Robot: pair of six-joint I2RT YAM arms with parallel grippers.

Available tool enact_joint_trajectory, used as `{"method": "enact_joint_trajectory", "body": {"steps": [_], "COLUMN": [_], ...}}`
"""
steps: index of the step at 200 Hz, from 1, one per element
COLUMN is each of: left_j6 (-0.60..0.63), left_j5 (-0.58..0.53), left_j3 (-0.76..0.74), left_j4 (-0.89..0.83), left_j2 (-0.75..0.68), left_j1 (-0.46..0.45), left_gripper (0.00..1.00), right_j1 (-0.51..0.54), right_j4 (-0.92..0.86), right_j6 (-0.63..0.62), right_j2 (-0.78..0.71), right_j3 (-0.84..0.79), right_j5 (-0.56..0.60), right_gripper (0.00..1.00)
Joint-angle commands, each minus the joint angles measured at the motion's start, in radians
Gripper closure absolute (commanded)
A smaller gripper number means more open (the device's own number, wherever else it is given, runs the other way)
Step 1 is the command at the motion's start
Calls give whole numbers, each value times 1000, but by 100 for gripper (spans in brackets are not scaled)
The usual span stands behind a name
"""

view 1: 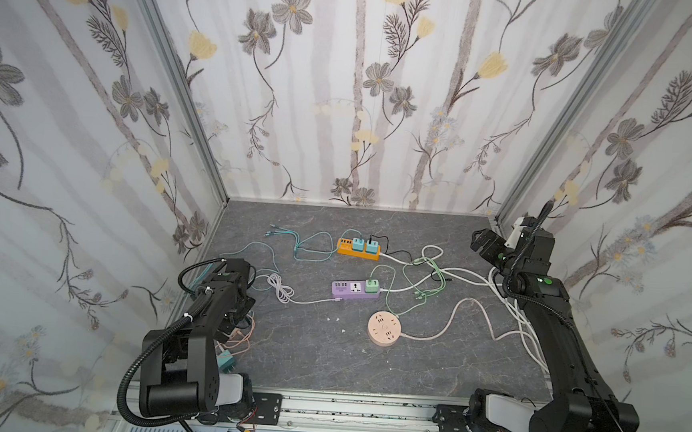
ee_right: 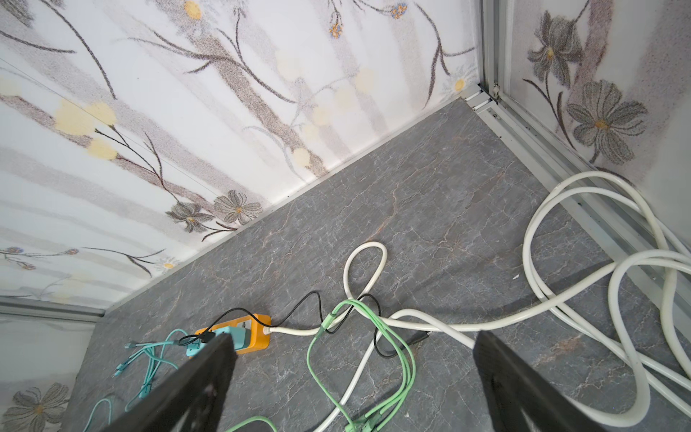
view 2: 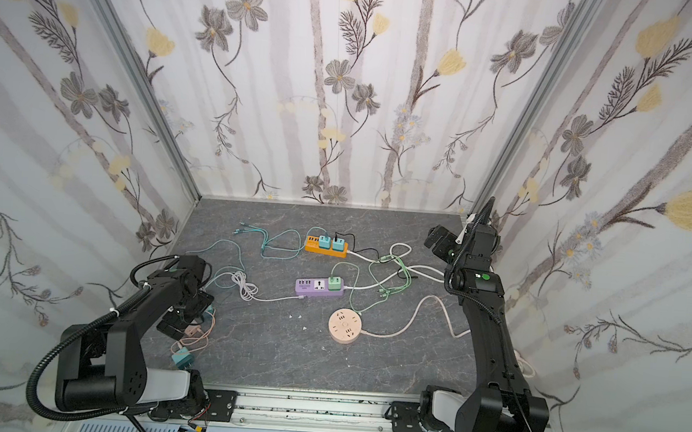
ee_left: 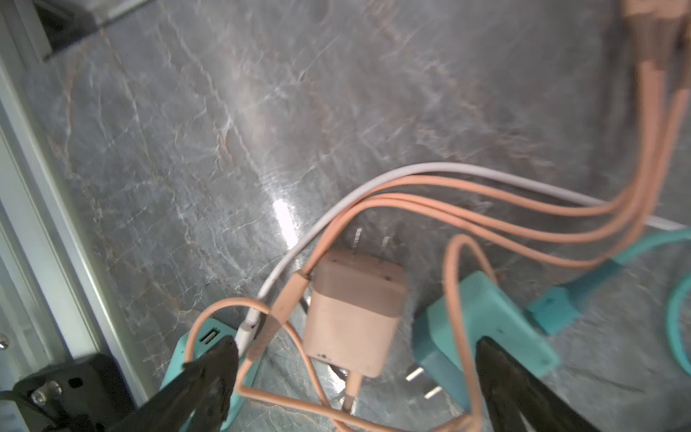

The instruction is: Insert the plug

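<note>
Left jaws spread, plug (ee_left: 355, 314) between, seemingly clear

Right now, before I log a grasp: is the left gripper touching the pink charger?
Apart. The left wrist view shows the open left gripper straddling the pink charger, with table and orange cable visible between it and each finger.

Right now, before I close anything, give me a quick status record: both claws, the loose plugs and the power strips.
left claw: open, over the pink plug, nothing held
right claw: open, empty, raised near the far right corner
pink plug: loose on the table, prongs bare
teal plug: loose beside it
round pink strip: no plug in it
purple strip: green plug inserted
orange strip: two teal adapters inserted
</note>
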Motion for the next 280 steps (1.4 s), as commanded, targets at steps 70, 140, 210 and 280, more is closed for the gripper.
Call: {"method": "enact_joint_trajectory", "body": {"steps": [70, 140, 210, 280], "left_j6": [131, 314, 448, 460], "left_j5": [200, 145, 18, 41], "left_j3": [150, 459, 410, 341], "left_j4": [350, 265, 103, 126], "left_j2": [258, 423, 330, 293], "left_j1": [-106, -236, -258, -274], "left_gripper": [0, 0, 1, 9], "right_j1": [14, 17, 18, 18], "right_j4": [-13, -50, -26, -41], "right_j6": [15, -21, -39, -57], "right_j2": [12, -25, -12, -11], "right_j3": [31, -2, -28, -31], "right_j5": [44, 92, 103, 81], "right_gripper": [1, 1, 1, 1]}}
